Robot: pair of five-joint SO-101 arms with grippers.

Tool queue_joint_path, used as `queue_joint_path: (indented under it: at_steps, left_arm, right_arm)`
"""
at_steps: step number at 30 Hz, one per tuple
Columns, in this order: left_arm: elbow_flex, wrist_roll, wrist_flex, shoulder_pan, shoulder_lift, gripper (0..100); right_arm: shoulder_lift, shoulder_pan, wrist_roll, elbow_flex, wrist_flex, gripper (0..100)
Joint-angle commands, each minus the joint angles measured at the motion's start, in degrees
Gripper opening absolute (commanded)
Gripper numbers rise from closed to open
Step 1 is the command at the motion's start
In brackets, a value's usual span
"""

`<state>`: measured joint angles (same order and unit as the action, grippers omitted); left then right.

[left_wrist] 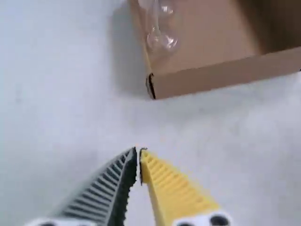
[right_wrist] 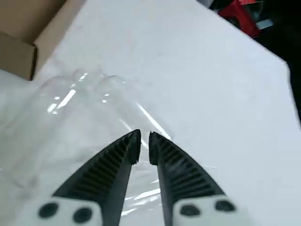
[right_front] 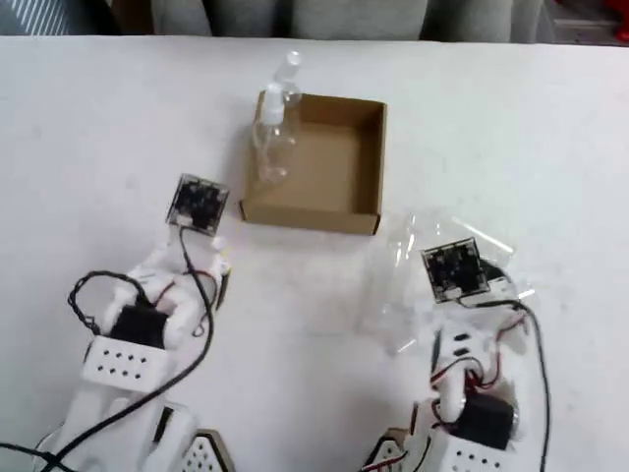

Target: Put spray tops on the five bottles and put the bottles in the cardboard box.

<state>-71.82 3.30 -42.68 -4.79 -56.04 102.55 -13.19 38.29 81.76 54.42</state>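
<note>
A shallow, square, brown cardboard box (right_front: 324, 212) sits open-topped on the white desk (right_front: 511, 128). A clear plastic spray bottle with a pale top (right_front: 269, 136) is at the box's left wall, near the far left corner. In the left wrist view its clear rounded body (left_wrist: 161, 34) lies inside the box, against that wall. Another clear, capped shape (right_front: 290, 67) shows just beyond the same corner. Whether it is a second bottle cannot be told.

The left end effector (left_wrist: 139, 157), with one grey ribbed finger and one yellow one, hangs over bare desk just outside the box's near left corner. Its fingers are closed tip to tip and hold nothing.

A crumpled clear plastic bag (right_front: 403, 295) lies on the desk off the box's near right corner, close to it. Clear rounded shapes (right_wrist: 77, 87) show inside the film, too faint to identify. The right end effector (right_wrist: 145, 140), with two black ribbed fingers, is over this bag. Its fingers are drawn together with a thin slit between the tips, and nothing can be seen held between them.
</note>
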Motion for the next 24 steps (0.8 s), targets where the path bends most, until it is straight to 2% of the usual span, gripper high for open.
queue_joint_path:
  at_steps: [1, 5, 8, 12, 15, 18, 21, 24]
  left_arm:
    - [-2.0, 0.0, 4.0, 4.6, -1.4, 2]
    - [-5.6, 0.4, 7.6, 7.9, -1.4, 2]
    - [-7.8, 0.5, 10.2, 8.8, -1.4, 2]
    - [-9.1, 0.5, 11.8, 8.6, -1.4, 2]
    - [-9.1, 0.5, 12.0, 8.5, -1.4, 3]
    - [-9.2, 0.6, 11.9, 8.5, -1.4, 3]
    - [-9.2, 0.7, 11.8, 8.5, -1.4, 3]
    - [-9.2, 4.5, 11.9, 8.5, -1.4, 2]
  right_arm:
    - [-6.4, -5.0, 7.6, -8.3, -1.2, 2.4]
    - [-24.9, -8.0, 12.2, -19.2, 0.7, 2.4]
    - [-43.6, -9.3, 17.3, -33.9, 10.3, 2.5]
    - [-64.0, -10.3, 36.1, -54.4, 29.1, 2.6]
    - [-72.1, -10.3, 49.1, -63.1, 40.3, 2.6]
    - [-74.2, -10.4, 61.1, -63.3, 44.5, 4.3]
    - [-72.9, -11.2, 68.3, -57.6, 44.4, 17.3]
    - [-70.1, -12.6, 78.3, -50.5, 44.2, 28.5]
